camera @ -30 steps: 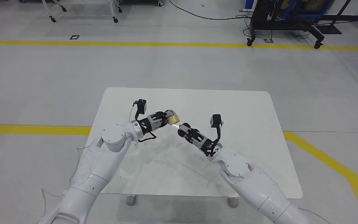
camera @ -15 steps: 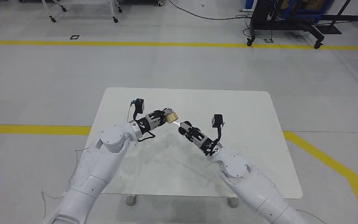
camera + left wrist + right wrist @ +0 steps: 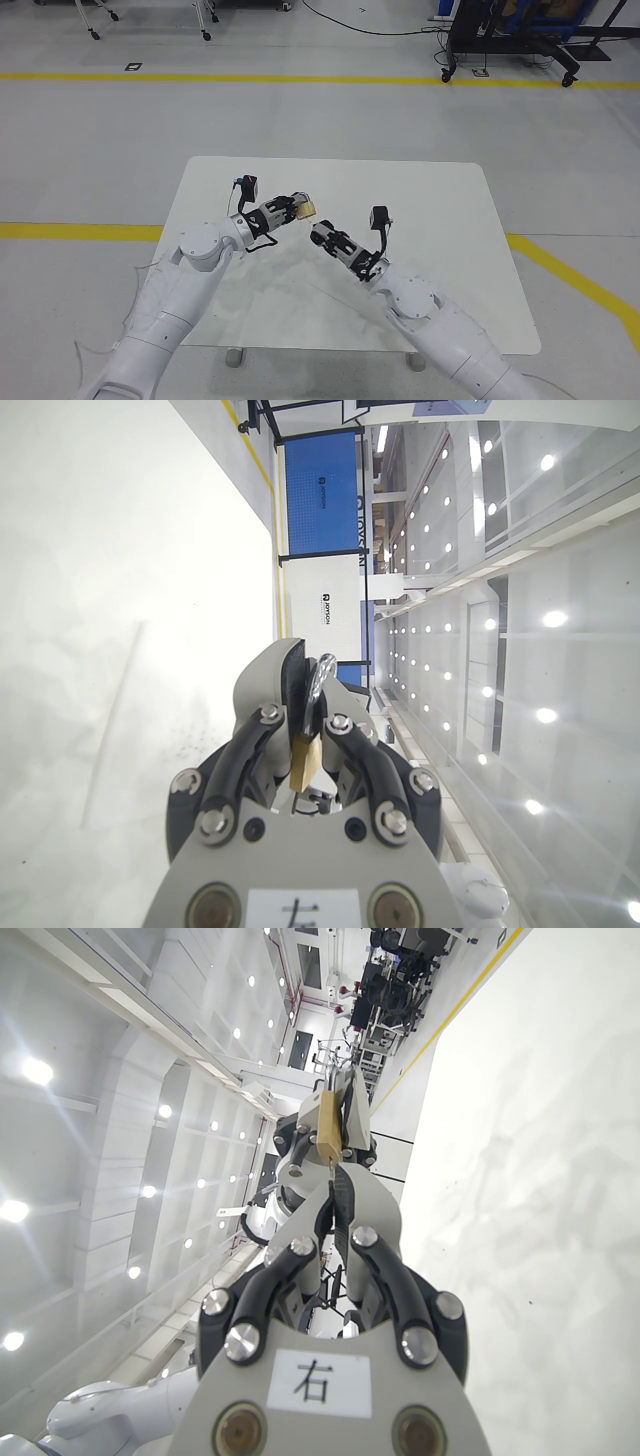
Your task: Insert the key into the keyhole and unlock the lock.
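The left gripper [image 3: 314, 670] is clamped on the steel shackle of the brass lock [image 3: 304, 767] and holds it in the air, one end of the lock's body facing the right gripper [image 3: 337, 1180]. The right gripper sits just beside that end of the lock, its fingers pressed together on the thin key [image 3: 331, 1171]. The key's tip meets the lock's end, but whether it has entered the keyhole cannot be told. The white table [image 3: 440, 200] lies below the lock.

Left tool [image 3: 296, 208] and right tool [image 3: 319, 233] pinched closed, raised, tips facing each other, almost meeting.
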Robot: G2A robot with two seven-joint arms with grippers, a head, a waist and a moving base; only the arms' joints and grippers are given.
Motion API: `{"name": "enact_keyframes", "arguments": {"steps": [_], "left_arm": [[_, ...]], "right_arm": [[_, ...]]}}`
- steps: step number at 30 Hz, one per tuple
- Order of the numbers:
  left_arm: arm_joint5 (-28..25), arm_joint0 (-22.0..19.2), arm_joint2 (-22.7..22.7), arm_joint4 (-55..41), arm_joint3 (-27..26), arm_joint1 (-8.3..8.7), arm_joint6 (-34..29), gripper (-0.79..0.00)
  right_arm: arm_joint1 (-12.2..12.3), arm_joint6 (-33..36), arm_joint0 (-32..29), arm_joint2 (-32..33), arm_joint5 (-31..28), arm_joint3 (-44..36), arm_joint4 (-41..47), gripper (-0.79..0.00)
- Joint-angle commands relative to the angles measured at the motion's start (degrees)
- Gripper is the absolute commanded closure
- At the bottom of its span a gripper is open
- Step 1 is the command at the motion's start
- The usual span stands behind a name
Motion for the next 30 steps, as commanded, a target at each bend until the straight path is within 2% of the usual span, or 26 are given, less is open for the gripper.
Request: {"name": "enact_keyframes", "arguments": {"steps": [1,30], "left_arm": [[0.00,-0.02,-0.06,0.02,0.05,-0.02,-0.06,0.000],[-0.33,-0.23,-0.47,-0.62,0.90,-0.49,-1.66,0.000]], "right_arm": [[-0.14,0.08,-0.08,0.13,-0.04,0.05,-0.08,0.000],[-1.94,-3.00,-1.95,2.47,-0.91,-0.41,-5.33,0.000]]}}
